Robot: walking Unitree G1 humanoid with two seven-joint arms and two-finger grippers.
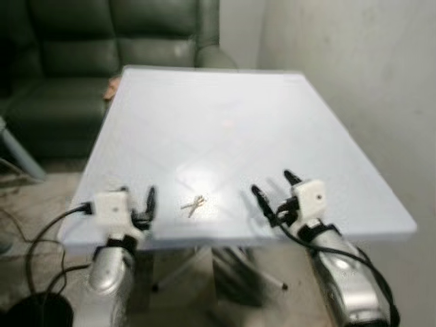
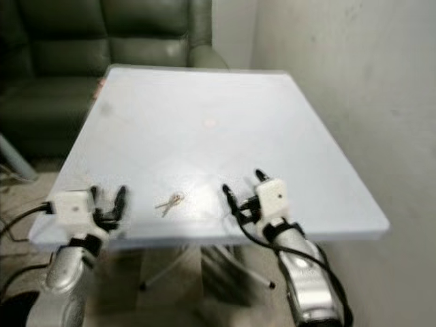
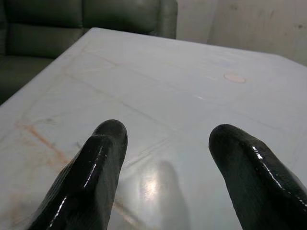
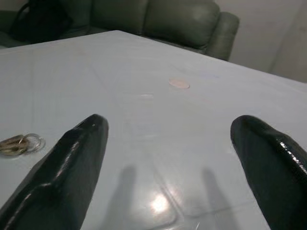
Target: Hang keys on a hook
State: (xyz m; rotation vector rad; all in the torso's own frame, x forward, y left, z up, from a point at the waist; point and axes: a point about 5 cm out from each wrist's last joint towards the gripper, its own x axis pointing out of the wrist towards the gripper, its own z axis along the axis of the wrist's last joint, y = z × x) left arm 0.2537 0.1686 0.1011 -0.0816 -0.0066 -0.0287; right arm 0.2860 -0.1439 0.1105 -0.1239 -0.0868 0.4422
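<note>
Pale tabletop (image 1: 225,102) before a dark sofa (image 1: 82,41), wall at right. Left gripper (image 1: 138,204): near edge, jaws apart, empty. Keys (image 1: 194,204): flat on tabletop, between both grippers, untouched. Right gripper (image 1: 272,194): jaws apart, empty. Risk: thin flat keys likely to slide or slip from a pinch; hook unseen

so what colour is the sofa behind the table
Dark green, leather-look sofa behind the pale blue-white table; it shows best in the left eye view.

Left hand (image 3: 165,143) spread – over white table (image 3: 158,81)
</note>
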